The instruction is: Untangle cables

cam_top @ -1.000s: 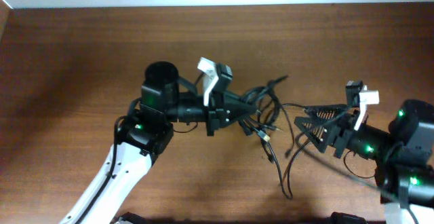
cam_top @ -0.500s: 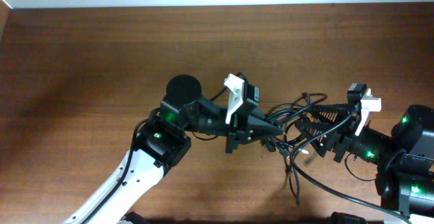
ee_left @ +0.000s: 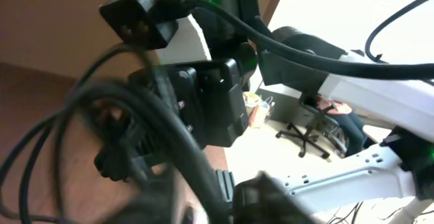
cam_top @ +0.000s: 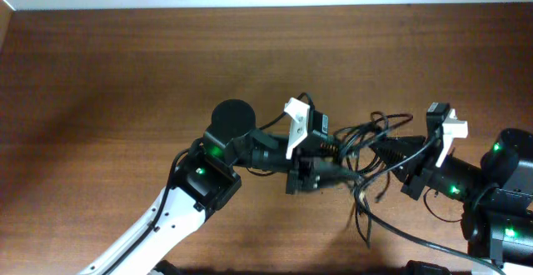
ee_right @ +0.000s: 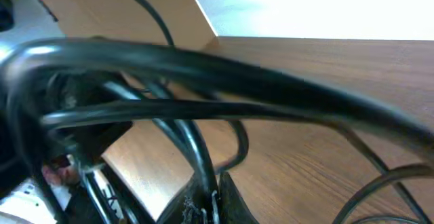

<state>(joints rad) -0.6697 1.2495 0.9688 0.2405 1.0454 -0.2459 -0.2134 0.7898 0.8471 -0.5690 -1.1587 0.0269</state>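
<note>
Black cables (cam_top: 364,132): a knot of thin cords strung between the two end effectors, right of the counter's middle. Loops stick out toward the far side. One strand drops toward the near edge and another runs off to the near right.
Cables up close: in the left wrist view, blurred cords (ee_left: 146,125) fill the left half. In the right wrist view, thick blurred strands (ee_right: 203,68) arc across from left to right.
Right end effector (cam_top: 385,148): reaches in from the right, its fingers drawn narrow and pinching the cables. In the right wrist view, a cord runs down into its dark tips at the bottom edge.
Left end effector (cam_top: 337,171): reaches in from the left with its tip buried in the knot. It is partly spread, not pinching.
Gap between end effectors: the tips are near each other, with the knot between them.
Arms: the left one is white and rises from the near left. The right one sits at the right edge. Both show green lights.
Counter (cam_top: 125,75): brown wood grain, with a pale strip along the far edge.
</note>
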